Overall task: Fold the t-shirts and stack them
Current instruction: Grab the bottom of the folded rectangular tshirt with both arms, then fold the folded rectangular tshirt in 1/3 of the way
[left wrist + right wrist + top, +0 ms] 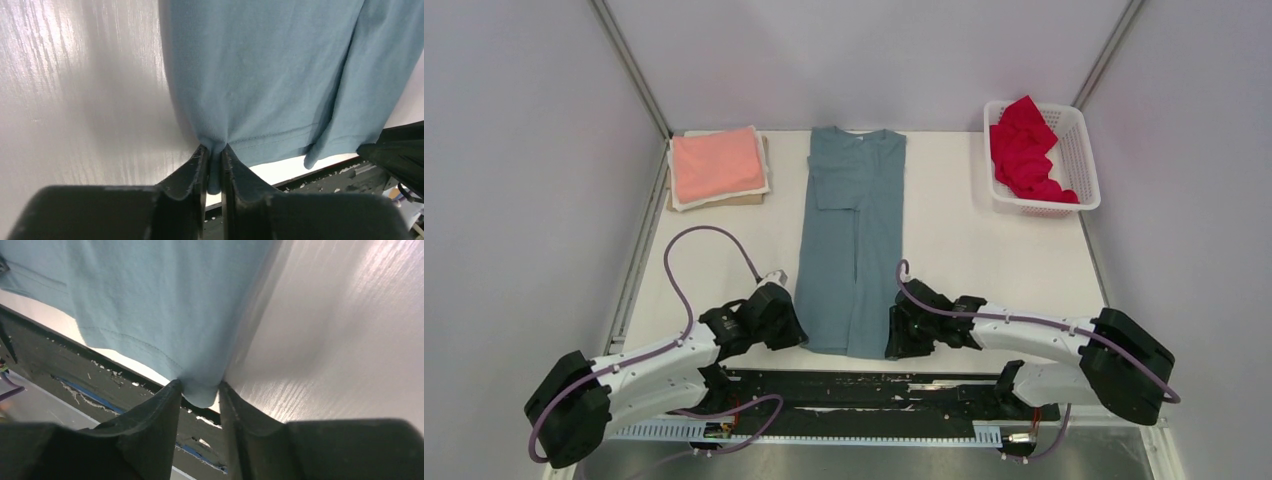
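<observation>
I have the grey-blue t-shirt [852, 240] by both near hem corners. The left jaws are closed almost to touching, with the left hem corner bunched between them. The right jaws stand a little wider, and the right corner fills the gap and touches both sides, so I read that as a firm hold on a thicker wad of cloth. From both sets of jaws the t-shirt runs straight ahead across the desk [984, 250] as a long narrow strip, collar at the far end. Both sides are already turned in to the middle.

By my count 1 of 3 is finished. The salmon-pink t-shirt [717, 165] lies folded into a neat rectangle far ahead of the left jaws and off to their outer side. It rests on a white layer I cannot identify.

The grey-blue t-shirt is partway there, since its lengthwise folds are in. In my judgement it still needs the hem carried forward toward the collar, perhaps 2 times, and then a move onto the pink one.

The red t-shirt [1024, 150] is the furthest from done. It sits crumpled in the basket [1079, 175], far ahead of the right jaws and to their outer side, with every fold still to make.
</observation>
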Controlling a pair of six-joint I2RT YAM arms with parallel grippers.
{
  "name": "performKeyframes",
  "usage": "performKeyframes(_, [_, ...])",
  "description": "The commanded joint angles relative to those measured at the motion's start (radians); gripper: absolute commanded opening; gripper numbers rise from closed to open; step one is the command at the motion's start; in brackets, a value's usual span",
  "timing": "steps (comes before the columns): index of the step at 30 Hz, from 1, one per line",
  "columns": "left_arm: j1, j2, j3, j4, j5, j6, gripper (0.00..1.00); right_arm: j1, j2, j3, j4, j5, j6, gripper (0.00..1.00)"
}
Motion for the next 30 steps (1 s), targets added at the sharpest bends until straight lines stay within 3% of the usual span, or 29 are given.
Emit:
performKeyframes(1, [-0.001, 0.009, -0.027, -0.052, -0.024, -0.013, 0.16, 0.006, 0.037, -0.015, 0.039, 0.032, 0.023, 0.29])
performKeyframes(2, [0.0, -0.003, -0.024, -0.06, -0.028, -0.015, 0.07, 0.008, 0.035, -0.015, 0.041, 0.028, 0.023, 0.21])
performKeyframes(4, [-0.001, -0.024, -0.023, -0.08, -0.016, -0.013, 0.0, 0.013, 0.011, -0.023, 0.044, 0.015, 0.023, 0.01])
performKeyframes(5, [-0.001, -0.046, -0.024, -0.09, -0.007, -0.011, 0.0, 0.021, -0.01, -0.028, 0.045, 0.009, 0.023, 0.0])
performKeyframes(10, [-0.001, -0.164, -0.049, -0.155, 0.069, -0.019, 0.0, 0.084, -0.15, -0.089, 0.052, -0.037, 0.059, 0.0])
performKeyframes(13, [0.0, -0.268, -0.097, -0.066, 0.16, 0.004, 0.0, 0.098, -0.228, -0.124, 0.077, -0.024, 0.079, 0.0])
performKeyframes(16, [0.002, -0.298, -0.091, 0.007, 0.164, 0.024, 0.0, 0.096, -0.266, -0.103, 0.081, 0.036, 0.049, 0.0])
performKeyframes(23, [0.14, -0.135, 0.084, 0.09, 0.123, 0.117, 0.0, -0.024, -0.197, 0.03, 0.102, 0.212, -0.082, 0.0])
performKeyframes(30, [0.355, 0.154, 0.251, 0.227, 0.262, 0.21, 0.0, -0.266, -0.027, 0.176, 0.259, 0.075, -0.255, 0.0])
